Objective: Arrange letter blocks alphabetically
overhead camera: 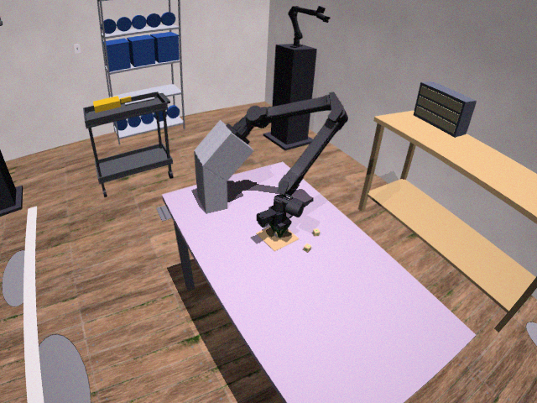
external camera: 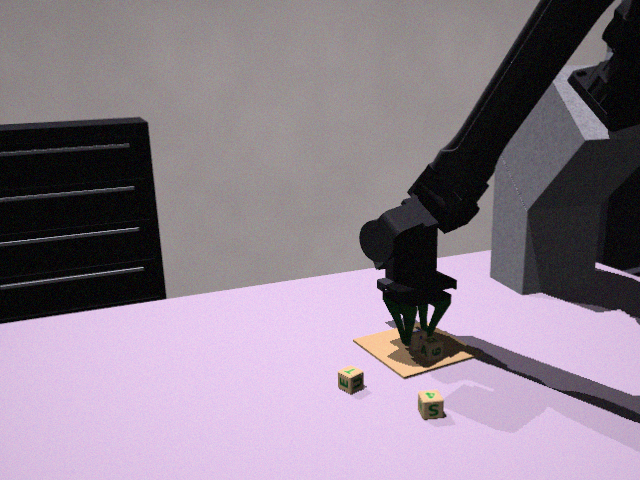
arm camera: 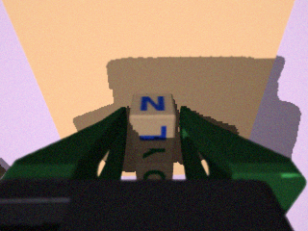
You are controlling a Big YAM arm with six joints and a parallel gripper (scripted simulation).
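The tan mat (external camera: pixel 413 353) lies flat on the lilac table; it also shows in the top view (overhead camera: pixel 277 239). My gripper (external camera: pixel 418 335) points down over the mat, fingers slightly apart. In the wrist view a block with a blue N on top (arm camera: pixel 153 113) stands on the mat (arm camera: pixel 144 43) between the green fingers, with a thin gap on each side. A block with green marks (arm camera: pixel 151 164) sits right against it, nearer the camera; its sides show A and 6 (external camera: pixel 430 349). Two more blocks lie off the mat: one with T on top (external camera: pixel 350 379), one with 4 on top (external camera: pixel 430 404).
The grey robot base housing (overhead camera: pixel 219 166) stands at the table's far end. The two loose blocks (overhead camera: pixel 316 232) (overhead camera: pixel 307 248) lie just right of the mat. A wooden bench (overhead camera: pixel 455 173) stands right of the table, a cart (overhead camera: pixel 127 134) and shelf behind.
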